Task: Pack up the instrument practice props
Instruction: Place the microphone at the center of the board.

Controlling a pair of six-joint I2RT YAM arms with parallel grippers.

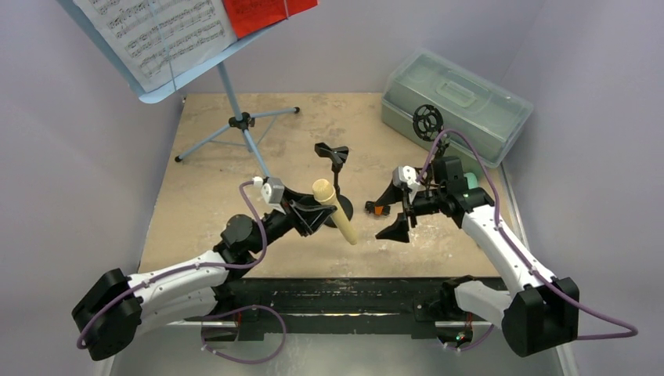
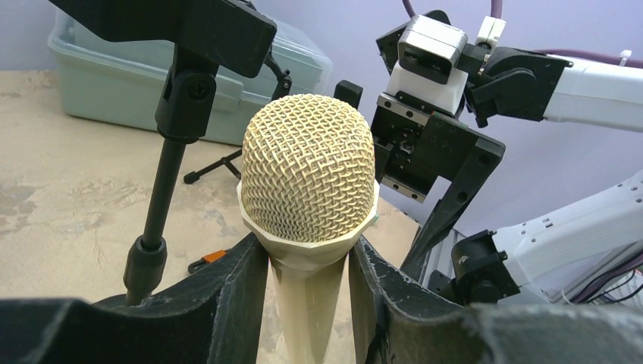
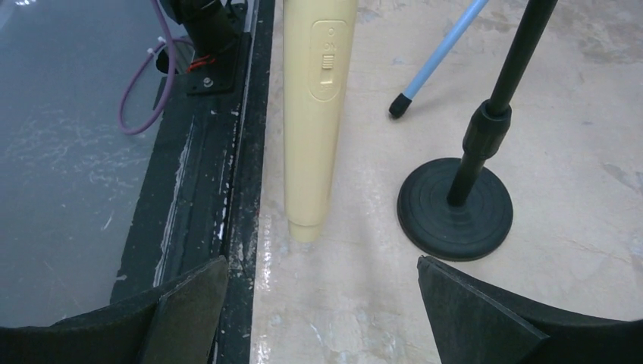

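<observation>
Left gripper (image 2: 307,258): you have it closed narrowly on the cream microphone (image 2: 307,174), pinching the neck just under the mesh head. That grip leaves the whole handle free for a second hold.
Microphone: centre of the overhead frame, tilted, head toward upper left and tail toward lower right. It is just beside the black stand (image 1: 343,205) and out of its clip (image 1: 332,151).
Right gripper (image 1: 391,219): jaws spread wide and holding nothing. It faces the microphone's tail, so to my eye you are lined up for a hand-over.
Case (image 1: 458,102): upper right of the overhead frame, lid shut. You will probably have to open it before anything goes in.
Music stand (image 1: 243,121): upper left, upright on its legs, with white pages (image 1: 156,31) and a red page (image 1: 262,12) on it.
Left wrist view: only here do you see the pinch on the neck.
Right wrist view: only here do you see the handle's switch (image 3: 327,64) and the tail low over the table (image 3: 576,152). Whether it touches, you cannot tell.
</observation>
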